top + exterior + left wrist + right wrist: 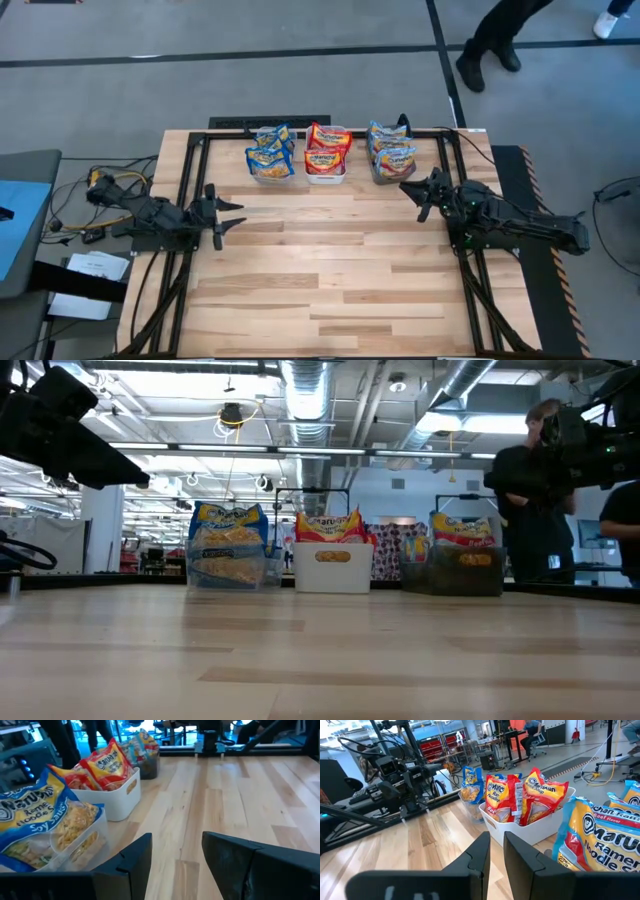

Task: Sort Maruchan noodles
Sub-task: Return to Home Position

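Left gripper (pixel 232 214): you've got it sitting at the left-middle of the overhead frame, right at the left edge of the table (pixel 330 290). Its fingers are partly open and there's nothing between them.
Right gripper (pixel 412 190): this one's right of centre in the overhead frame, just below the dark grey bin (pixel 465 578). Your right wrist cam shows the fingers parted by only a narrow slit, and it isn't holding anything either.
Maruchan noodles (pixel 327 150): they're all standing in three bins lined up side by side at the top middle of the overhead frame, along the far edge of the table.
Clear bin (pixel 272 572): leftmost of the row in the overhead frame, stuffed with blue packets (pixel 228 532) standing upright.
White bin (pixel 332 572): middle of the row, with red packets (pixel 328 526) poking up over the rim.
Dark grey bin, contents: rightmost of the row, holding light blue packets (pixel 462 530), also upright.
Person (pixel 535 490): you'll see someone in dark clothes behind the table at the right side of the low frame, and a pair of legs at the upper right of the overhead frame.
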Robot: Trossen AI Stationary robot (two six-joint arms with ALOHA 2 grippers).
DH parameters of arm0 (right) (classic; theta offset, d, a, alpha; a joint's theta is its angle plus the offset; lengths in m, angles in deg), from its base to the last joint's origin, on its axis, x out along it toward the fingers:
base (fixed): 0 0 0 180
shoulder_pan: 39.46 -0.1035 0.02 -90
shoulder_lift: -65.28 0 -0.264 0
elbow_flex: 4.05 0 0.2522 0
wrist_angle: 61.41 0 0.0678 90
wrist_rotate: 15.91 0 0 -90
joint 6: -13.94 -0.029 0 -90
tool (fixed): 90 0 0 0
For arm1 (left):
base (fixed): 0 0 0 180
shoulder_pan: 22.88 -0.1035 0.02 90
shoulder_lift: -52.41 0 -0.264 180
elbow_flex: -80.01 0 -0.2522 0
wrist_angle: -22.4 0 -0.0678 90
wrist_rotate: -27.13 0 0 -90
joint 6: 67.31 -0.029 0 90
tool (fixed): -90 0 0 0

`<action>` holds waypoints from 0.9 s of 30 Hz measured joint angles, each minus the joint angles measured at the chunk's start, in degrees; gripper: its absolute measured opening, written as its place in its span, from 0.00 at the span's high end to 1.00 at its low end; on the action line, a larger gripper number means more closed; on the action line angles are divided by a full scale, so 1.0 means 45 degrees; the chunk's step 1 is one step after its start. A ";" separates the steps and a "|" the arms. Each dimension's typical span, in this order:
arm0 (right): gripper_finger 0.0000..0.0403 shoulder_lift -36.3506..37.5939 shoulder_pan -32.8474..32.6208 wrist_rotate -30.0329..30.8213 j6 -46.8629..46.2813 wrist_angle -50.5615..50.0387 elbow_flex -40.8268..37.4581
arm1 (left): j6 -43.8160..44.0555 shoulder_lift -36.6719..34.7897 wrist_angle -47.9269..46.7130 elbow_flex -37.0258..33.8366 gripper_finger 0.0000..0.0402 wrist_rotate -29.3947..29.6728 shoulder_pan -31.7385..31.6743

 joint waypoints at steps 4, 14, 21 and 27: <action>0.80 0.0000 0.0000 0.0003 -0.0005 0.0000 0.0000 | 0.0679 0.0000 0.0000 0.0000 0.59 0.0012 -0.0145; 0.80 0.0000 0.0000 0.0005 -0.0005 0.0000 0.0000 | 0.3306 0.0000 -0.0030 -0.0005 0.59 -0.0675 -0.0140; 0.80 0.0000 0.0000 0.0005 -0.0005 0.0000 0.0000 | 0.2935 0.0000 -0.0034 -0.0010 0.59 -0.0666 -0.0140; 0.80 0.0000 0.0000 0.0009 -0.0005 0.0000 0.0000 | 0.2929 0.0000 -0.0036 -0.0015 0.59 -0.0661 -0.0140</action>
